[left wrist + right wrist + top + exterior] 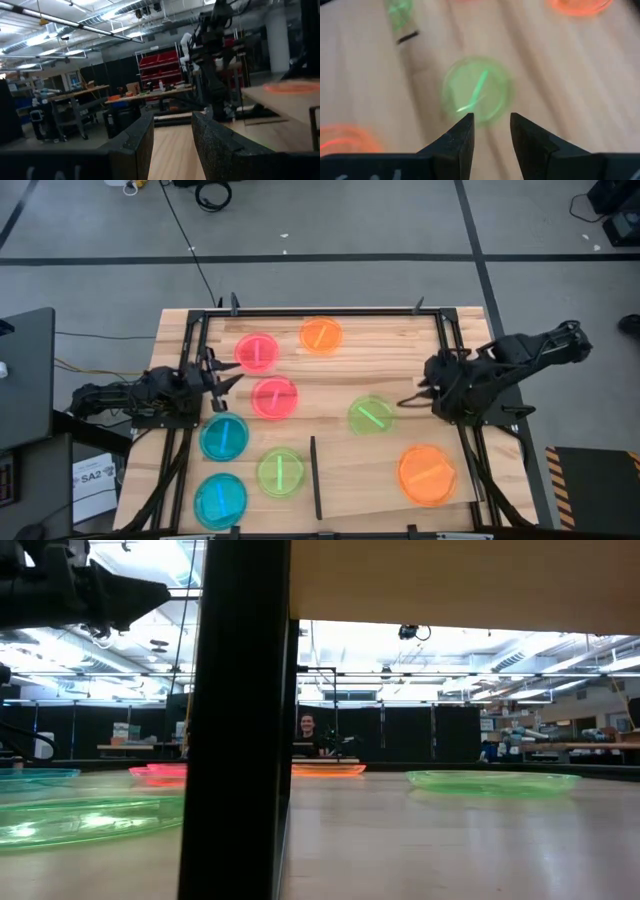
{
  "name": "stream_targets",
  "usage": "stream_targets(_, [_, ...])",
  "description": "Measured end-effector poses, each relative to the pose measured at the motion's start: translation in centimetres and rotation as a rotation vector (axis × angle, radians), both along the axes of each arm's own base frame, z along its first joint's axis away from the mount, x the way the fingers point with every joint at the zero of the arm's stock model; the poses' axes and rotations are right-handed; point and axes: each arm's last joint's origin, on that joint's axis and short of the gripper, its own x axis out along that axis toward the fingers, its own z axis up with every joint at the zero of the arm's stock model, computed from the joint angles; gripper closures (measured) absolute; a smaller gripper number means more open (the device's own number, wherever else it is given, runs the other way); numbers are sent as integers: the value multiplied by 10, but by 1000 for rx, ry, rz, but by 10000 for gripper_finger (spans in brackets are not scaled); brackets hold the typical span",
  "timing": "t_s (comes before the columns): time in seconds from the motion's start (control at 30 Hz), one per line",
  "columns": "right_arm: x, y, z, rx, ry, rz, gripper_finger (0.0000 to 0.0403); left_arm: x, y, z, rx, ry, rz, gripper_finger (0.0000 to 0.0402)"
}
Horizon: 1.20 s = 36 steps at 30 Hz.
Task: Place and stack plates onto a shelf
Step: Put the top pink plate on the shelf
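Translucent plastic, glossy and round, each of the eight plates carries a bright strip on the pale planked bench. Two pink plates, two blue and a green lie toward the left, one orange at the far edge. The shelf, a flat pale board with a thin black strip, bears an orange plate, and a second green one lies on the bench beyond it. The right hand hovers above that green plate, fingers parted and empty. The left hand waits beside the pink plates, fingers parted, holding nothing.
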Motion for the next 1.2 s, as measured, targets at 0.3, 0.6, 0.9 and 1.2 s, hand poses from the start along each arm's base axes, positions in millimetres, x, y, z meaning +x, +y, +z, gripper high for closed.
stream_targets(0.3, [17, -21, 1, -43, -107, 29, 270, -1, 4, 0, -177, -55, 101, 260])
stream_targets(0.6, [21, -44, 0, -94, -99, 25, 270, 7, 4, 15, -244, -2, 100, 260])
stream_targets(0.9, [18, -63, 0, -83, -94, -17, 270, 38, 7, 56, -250, 122, 181, 260])
stream_targets(1.2, [16, -71, 0, -67, -96, -60, 270, 93, 24, 96, -282, 326, 327, 260])
